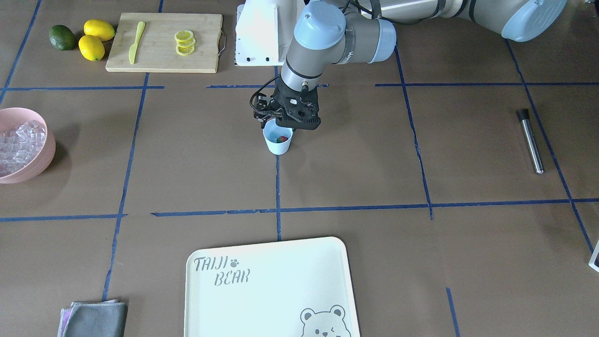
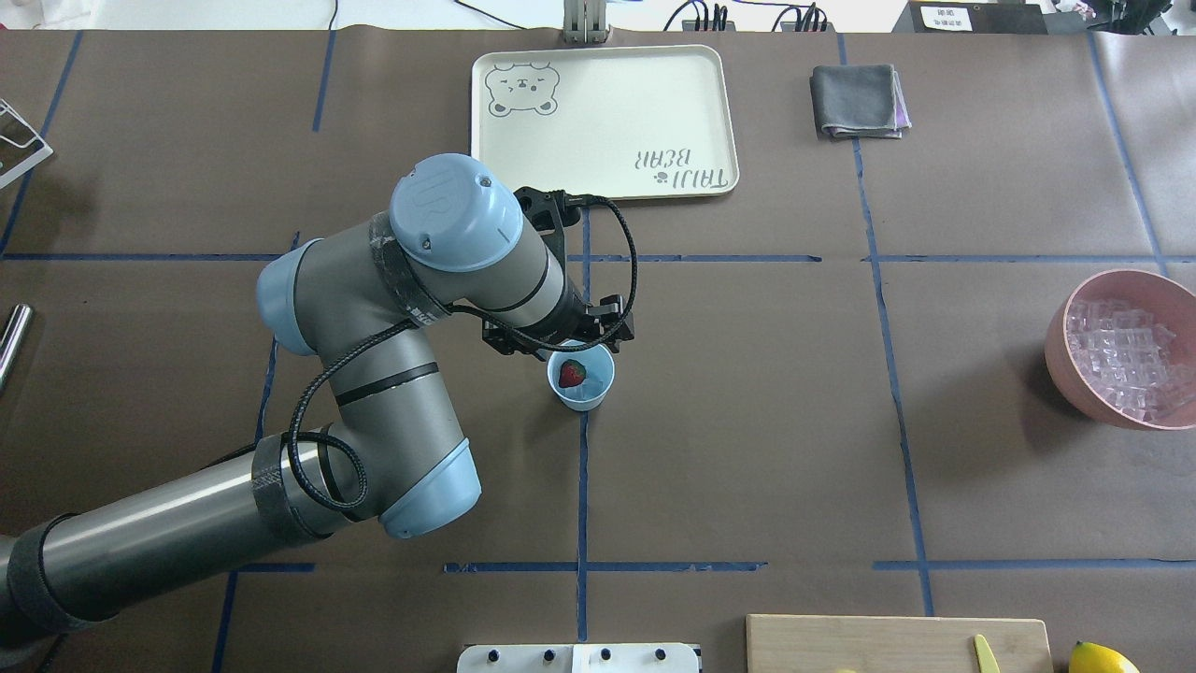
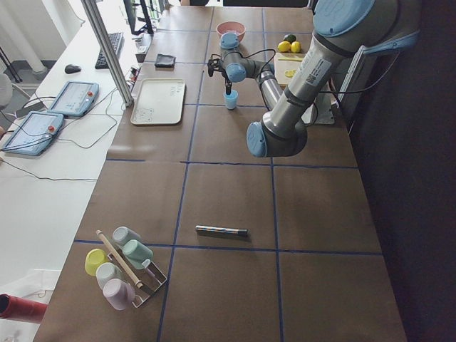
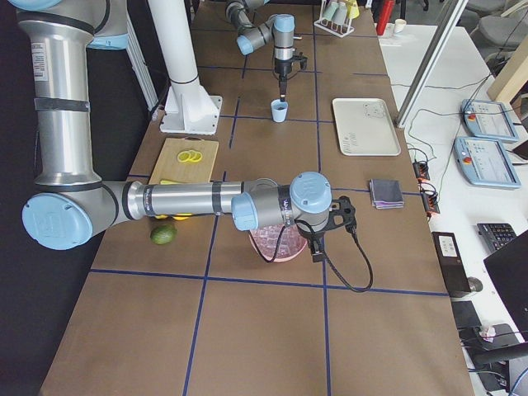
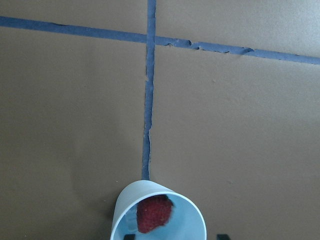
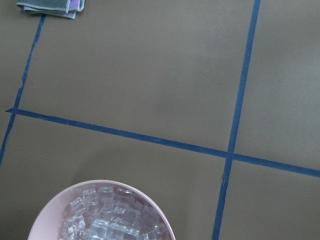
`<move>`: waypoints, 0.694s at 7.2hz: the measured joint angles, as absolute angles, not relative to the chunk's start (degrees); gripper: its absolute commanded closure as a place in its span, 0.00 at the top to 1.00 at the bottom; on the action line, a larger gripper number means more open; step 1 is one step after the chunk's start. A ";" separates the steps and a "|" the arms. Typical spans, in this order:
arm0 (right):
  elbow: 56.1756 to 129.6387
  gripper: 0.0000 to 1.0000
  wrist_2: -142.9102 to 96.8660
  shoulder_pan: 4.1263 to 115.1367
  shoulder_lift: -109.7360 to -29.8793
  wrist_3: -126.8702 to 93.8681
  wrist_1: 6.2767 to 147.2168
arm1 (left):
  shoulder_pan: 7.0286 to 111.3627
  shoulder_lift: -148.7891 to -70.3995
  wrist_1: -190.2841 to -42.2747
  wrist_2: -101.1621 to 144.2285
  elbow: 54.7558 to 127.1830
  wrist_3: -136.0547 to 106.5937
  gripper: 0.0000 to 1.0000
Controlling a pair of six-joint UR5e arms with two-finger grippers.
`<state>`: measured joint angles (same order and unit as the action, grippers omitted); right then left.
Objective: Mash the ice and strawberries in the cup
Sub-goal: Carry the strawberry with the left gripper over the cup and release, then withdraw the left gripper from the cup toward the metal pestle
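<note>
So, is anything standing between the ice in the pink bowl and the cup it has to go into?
Nothing visible: only bare table and tape lines lie between the pink bowl of ice and the cup. The left gripper hangs close over the cup, though, and could crowd a drop.

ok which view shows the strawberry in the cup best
Left wrist-mounted: it looks down into the light blue plastic cup, so the small red strawberry is large and unblocked. Overhead exterior shows it small; front-facing shows only a red speck; the side views show only the cup.
</note>
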<state>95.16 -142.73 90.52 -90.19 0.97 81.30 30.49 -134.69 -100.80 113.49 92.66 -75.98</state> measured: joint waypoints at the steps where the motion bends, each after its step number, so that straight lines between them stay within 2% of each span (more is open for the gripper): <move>1: 95.17 0.99 -142.74 90.52 -90.23 0.97 81.30 | 30.49 -134.59 -100.73 113.55 92.92 -75.98 1.00; 5: 95.12 0.99 -139.72 90.51 -90.55 1.29 81.24 | 35.87 -130.65 -99.90 118.37 97.00 -72.09 1.00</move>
<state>95.12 -139.72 90.51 -90.55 1.29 81.24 35.87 -130.65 -99.90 118.37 97.00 -72.09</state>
